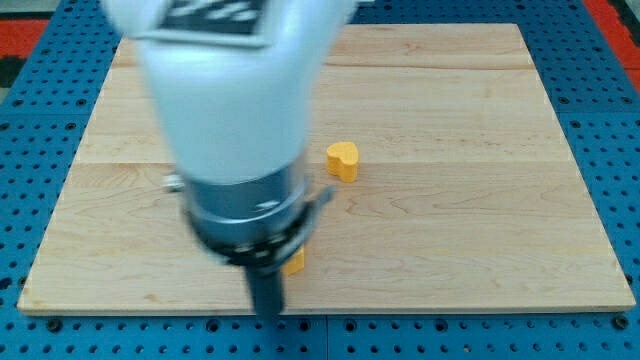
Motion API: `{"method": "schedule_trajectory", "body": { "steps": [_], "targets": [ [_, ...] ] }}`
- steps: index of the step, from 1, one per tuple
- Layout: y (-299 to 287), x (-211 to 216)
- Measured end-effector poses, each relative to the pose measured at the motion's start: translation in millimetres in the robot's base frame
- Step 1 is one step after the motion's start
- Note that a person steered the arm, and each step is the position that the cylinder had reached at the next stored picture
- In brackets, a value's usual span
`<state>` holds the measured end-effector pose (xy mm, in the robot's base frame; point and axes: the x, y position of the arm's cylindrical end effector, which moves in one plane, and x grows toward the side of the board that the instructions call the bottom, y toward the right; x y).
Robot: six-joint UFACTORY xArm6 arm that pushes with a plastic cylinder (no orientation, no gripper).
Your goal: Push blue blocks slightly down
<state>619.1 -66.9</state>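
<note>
Looming white arm (225, 100), tool's state unclear, tip (266, 312) beside half-hidden yellow block (294, 262), yellow heart-shaped block (342, 160), pale wooden board (480, 200).

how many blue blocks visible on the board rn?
0. Only yellow shows: a yellow heart-shaped block near the board's middle, and a yellow block peeking out beside the rod at the view's bottom. The arm covers much of the view's left; blue blocks may be hidden behind it.

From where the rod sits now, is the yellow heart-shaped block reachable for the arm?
Probably yes: the yellow heart-shaped block lies up and to the view's right of my tip, with bare wooden board around it. Another yellow block sits beside the rod.
</note>
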Motion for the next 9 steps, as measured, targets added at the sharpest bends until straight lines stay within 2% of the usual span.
{"method": "schedule_trajectory", "body": {
  "steps": [1, 3, 4, 5, 6, 7, 8, 9],
  "targets": [
    [-64, -15],
    [-178, -103],
    [-180, -158],
    [-164, -192],
    [-143, -207],
    [-109, -197],
    [-106, -175],
    [-100, -182]
  ]
}}
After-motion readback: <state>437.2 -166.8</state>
